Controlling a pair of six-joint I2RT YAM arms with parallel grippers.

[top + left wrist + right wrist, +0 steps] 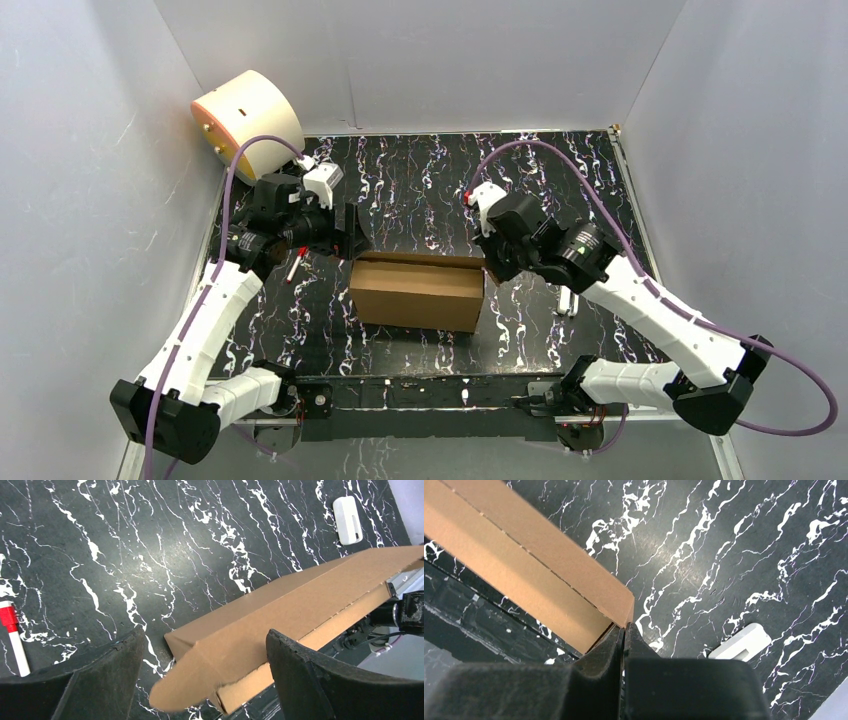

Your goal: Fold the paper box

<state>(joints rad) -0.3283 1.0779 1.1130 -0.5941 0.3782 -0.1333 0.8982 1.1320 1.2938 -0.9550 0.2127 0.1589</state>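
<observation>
Shallow brown paper box (418, 292), folded up

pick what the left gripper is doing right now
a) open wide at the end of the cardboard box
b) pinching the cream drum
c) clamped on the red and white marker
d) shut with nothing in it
a: in the left wrist view the left gripper stands wide open, a finger on either side of the end of the paper box, while the marker lies apart from it, untouched.

The left arm (200, 330) and right arm (650, 300) wear white shells over black joints, each trailing a purple cable (230, 195). The left gripper (205, 632) has black fingers (100, 680), seemingly foam-padded.
</observation>
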